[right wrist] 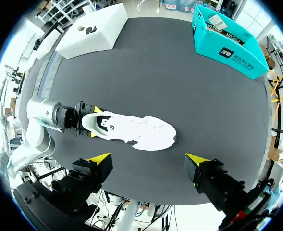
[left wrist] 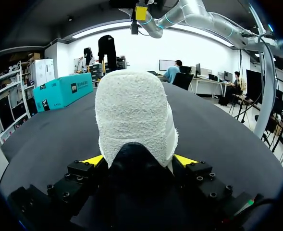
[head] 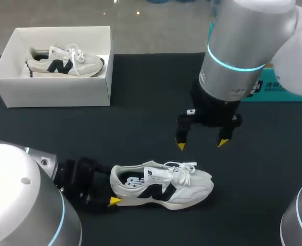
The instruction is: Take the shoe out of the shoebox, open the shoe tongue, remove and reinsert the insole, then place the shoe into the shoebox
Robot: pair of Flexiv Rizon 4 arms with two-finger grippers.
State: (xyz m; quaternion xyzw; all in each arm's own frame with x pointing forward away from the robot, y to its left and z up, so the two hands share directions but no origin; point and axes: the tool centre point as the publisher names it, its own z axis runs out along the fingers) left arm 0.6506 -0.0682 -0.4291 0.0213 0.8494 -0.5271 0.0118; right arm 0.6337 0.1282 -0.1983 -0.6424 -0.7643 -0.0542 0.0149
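My left pincer (left wrist: 139, 161) pinches the shoe (head: 163, 185) by its heel; my spread right pincer (head: 202, 143) could snag the laces (head: 184, 171) and twist it loose.

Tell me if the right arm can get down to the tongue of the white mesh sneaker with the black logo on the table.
Probably yes. The right gripper hangs open above the white sneaker with nothing between them, and the left gripper clamps only its heel, leaving the tongue uncovered.

Left claw (left wrist: 139, 161) clamped — right claw (head: 202, 144) spread wide.
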